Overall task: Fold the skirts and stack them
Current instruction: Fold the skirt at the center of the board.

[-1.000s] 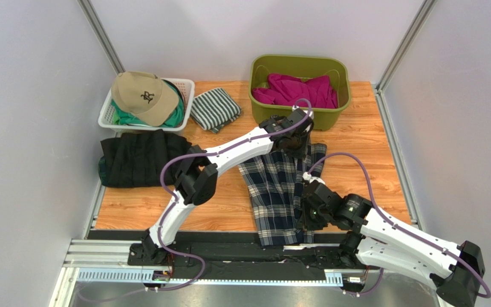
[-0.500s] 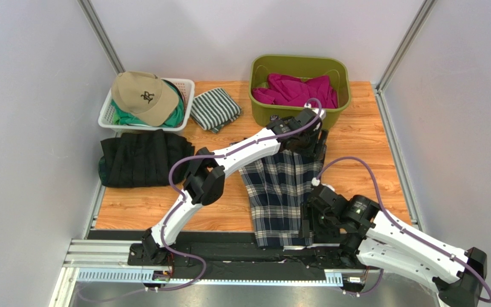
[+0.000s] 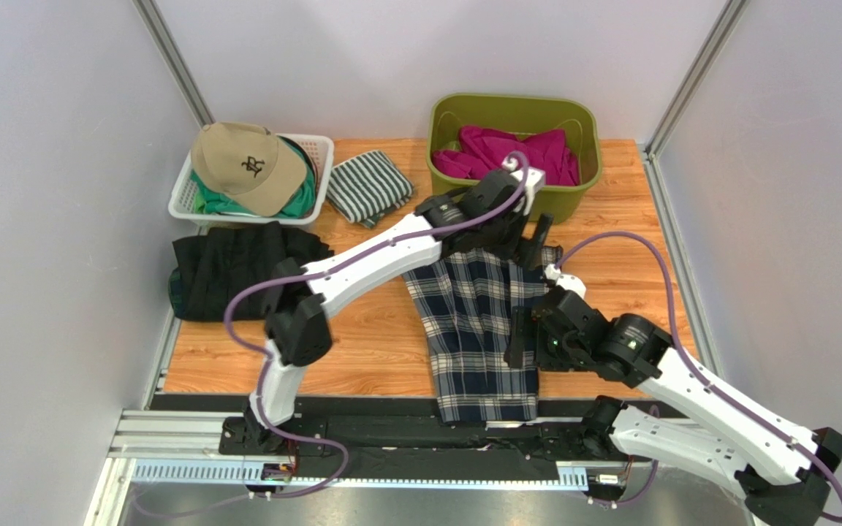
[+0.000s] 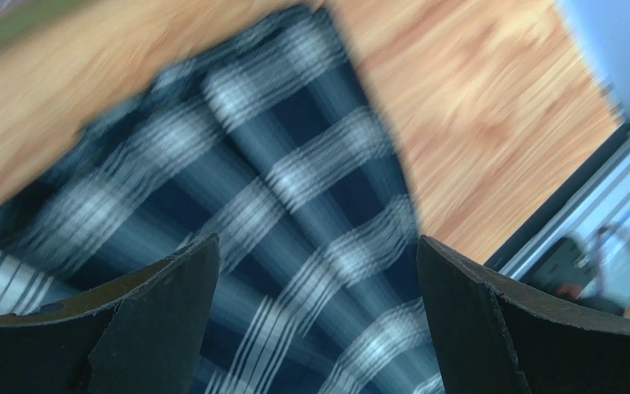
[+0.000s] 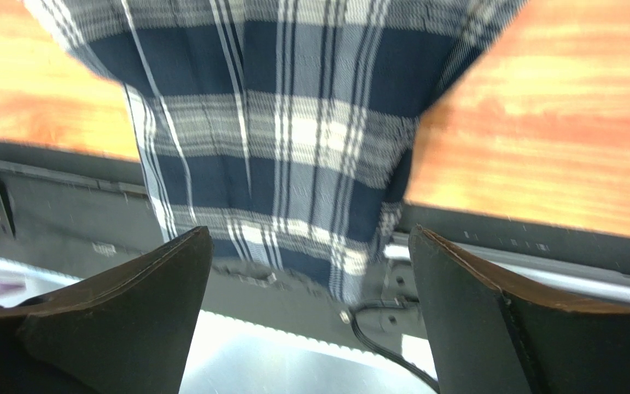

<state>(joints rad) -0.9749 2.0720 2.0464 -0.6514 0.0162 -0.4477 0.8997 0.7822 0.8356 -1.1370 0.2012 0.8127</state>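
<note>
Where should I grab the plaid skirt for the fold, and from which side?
Probably its near end, from the robot's side: the plaid skirt lies flat, lengthwise, and that end hangs off the table, so a jaw can slip under.

Top view: bright, even, diffuse light, faint soft shadows on the bench (image 3: 623, 186), sharp throughout. Left wrist view: heavy motion blur, plaid skirt (image 4: 294, 205) smeared in diagonal streaks. Right wrist view: milder blur, washed-out glare at lower centre.
</note>
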